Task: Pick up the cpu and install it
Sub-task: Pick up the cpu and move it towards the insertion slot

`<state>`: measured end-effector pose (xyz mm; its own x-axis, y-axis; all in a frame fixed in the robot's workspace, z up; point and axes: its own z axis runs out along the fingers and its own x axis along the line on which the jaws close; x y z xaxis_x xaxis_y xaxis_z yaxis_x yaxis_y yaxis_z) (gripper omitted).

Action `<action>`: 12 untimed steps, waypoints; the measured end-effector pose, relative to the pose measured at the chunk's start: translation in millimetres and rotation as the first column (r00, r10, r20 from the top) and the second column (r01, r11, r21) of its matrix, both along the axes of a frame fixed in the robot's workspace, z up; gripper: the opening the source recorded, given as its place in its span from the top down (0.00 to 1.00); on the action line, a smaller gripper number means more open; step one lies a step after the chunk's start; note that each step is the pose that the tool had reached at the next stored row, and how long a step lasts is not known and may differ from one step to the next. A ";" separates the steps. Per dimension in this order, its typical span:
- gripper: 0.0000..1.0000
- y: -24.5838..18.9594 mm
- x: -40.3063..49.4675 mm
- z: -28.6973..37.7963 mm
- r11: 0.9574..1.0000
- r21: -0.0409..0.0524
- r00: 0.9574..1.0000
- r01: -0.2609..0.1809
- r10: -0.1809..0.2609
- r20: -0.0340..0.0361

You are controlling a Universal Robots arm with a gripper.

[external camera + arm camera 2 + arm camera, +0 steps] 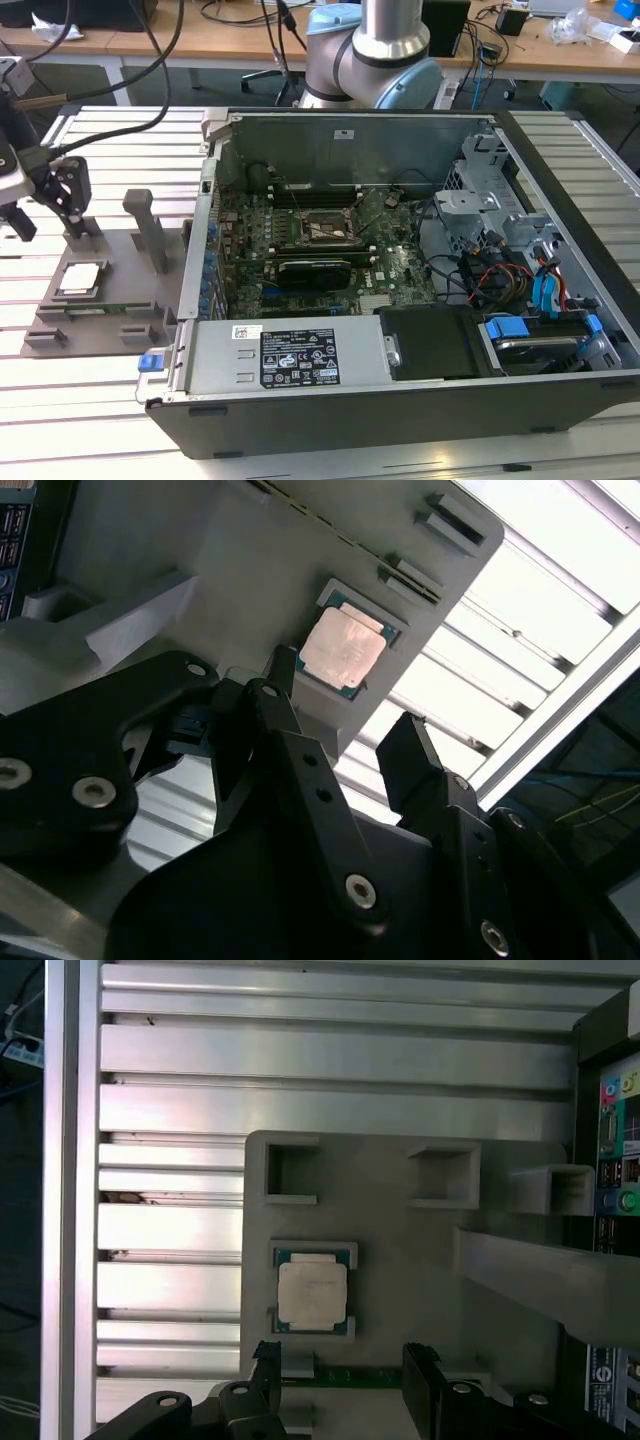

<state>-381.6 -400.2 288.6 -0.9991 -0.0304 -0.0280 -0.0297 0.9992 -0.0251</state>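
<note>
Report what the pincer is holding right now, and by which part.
Nothing is held. The pincer stands open and empty over the grey holder, where the cpu lies flat in its recess, untouched.

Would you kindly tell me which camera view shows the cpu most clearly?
The first wrist view: it looks squarely down on the cpu in its grey holder. The second wrist view shows it obliquely; the exterior view shows it small.

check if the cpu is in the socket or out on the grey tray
Out: the cpu lies in its recess on the grey tray, outside the computer case; the open claw is empty.
</note>
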 end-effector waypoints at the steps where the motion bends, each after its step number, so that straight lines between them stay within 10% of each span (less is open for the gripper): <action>1: 0.40 0.0 0.0 -1.1 1.000 0.000 1.000 0.000 0.000 0.000; 12: 0.40 -0.1 -0.1 -22.9 1.000 0.000 1.000 0.000 0.000 0.000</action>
